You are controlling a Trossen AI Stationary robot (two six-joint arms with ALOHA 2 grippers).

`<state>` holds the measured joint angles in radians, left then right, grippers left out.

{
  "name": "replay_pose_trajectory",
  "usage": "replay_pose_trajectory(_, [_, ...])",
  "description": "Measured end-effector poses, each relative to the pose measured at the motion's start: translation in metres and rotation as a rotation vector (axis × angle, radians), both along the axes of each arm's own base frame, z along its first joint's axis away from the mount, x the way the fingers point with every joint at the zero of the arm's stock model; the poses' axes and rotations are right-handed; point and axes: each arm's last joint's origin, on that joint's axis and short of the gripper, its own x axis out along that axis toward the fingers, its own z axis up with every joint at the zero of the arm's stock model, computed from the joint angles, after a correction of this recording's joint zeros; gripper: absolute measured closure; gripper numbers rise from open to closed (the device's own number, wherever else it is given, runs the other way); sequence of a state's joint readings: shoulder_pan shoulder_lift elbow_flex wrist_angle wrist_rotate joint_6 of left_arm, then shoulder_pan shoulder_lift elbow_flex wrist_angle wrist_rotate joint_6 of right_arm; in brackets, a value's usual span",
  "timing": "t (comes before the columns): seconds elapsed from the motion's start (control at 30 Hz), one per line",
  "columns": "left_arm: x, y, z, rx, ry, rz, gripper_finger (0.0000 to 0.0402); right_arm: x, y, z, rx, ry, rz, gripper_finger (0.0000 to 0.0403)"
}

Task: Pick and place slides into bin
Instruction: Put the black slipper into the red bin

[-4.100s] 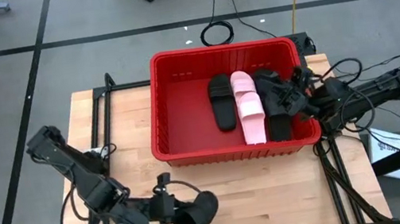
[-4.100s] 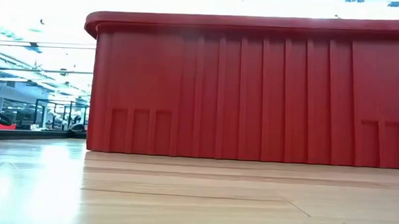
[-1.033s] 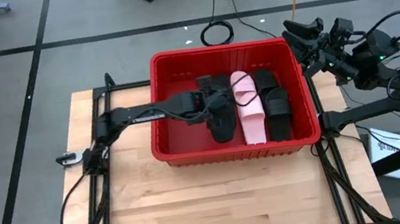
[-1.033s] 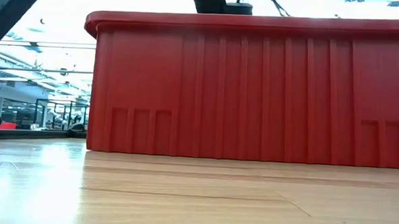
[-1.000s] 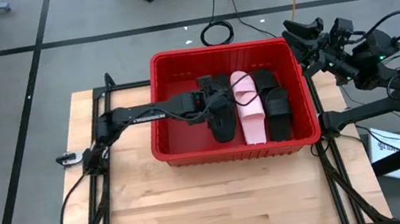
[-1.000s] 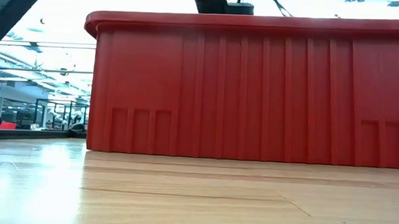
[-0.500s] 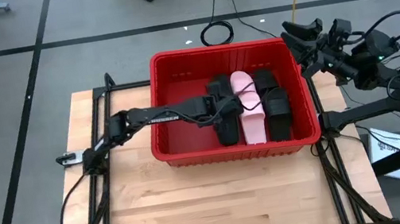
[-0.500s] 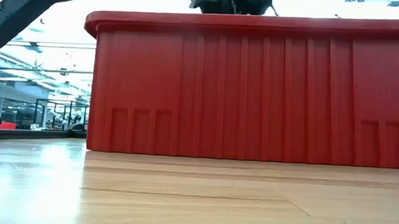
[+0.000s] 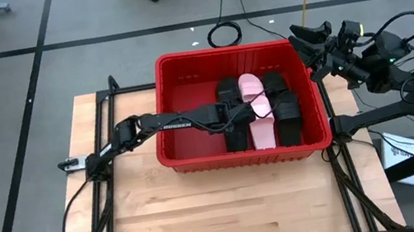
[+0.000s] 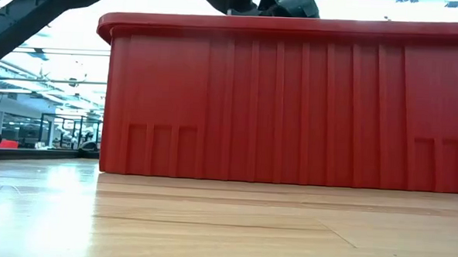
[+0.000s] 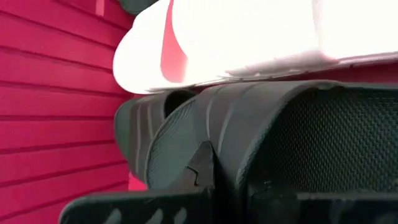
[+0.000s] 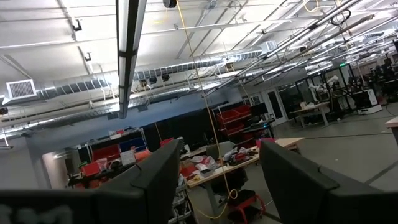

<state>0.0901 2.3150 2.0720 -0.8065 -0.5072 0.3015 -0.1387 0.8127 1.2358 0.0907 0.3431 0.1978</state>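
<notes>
High view: left gripper (image 9: 234,119) inside bin (image 9: 164,98), grip state unclear; right gripper (image 9: 301,41) spread.

Premises are presenting as an industrial workshop or lab hall. Exposed ceiling ducts (image 12: 155,74) and a strip light (image 12: 127,43) are running across the upper frame; workbenches (image 12: 217,165) and shelving with red bins (image 12: 106,152) are standing lower centre. Cables (image 9: 220,14) are trailing over grey floor.

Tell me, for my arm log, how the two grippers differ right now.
The left gripper reaches down inside the bin among the slides; the right gripper is raised outside the bin's far right corner. The right is open and empty, aimed at the room; the left faces black and pink slides.
</notes>
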Motion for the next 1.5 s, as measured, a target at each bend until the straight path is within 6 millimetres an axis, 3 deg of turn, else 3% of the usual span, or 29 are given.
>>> replay_pose_trajectory(0.7, [0.005, 0.009, -0.009, -0.033, -0.006, -0.041, 0.0388, 0.0, 0.0, 0.0, 0.02, -0.013, 0.01, 0.019])
replay_pose_trajectory(1.17, [0.005, 0.008, -0.011, -0.072, -0.003, -0.052, 0.0258, 0.0, 0.0, 0.0, 0.02, -0.013, 0.01, 0.019])
replay_pose_trajectory(1.5, [0.005, 0.005, -0.012, -0.136, -0.015, -0.077, 0.0217, 0.0, 0.0, 0.0, 0.018, -0.012, 0.009, 0.019])
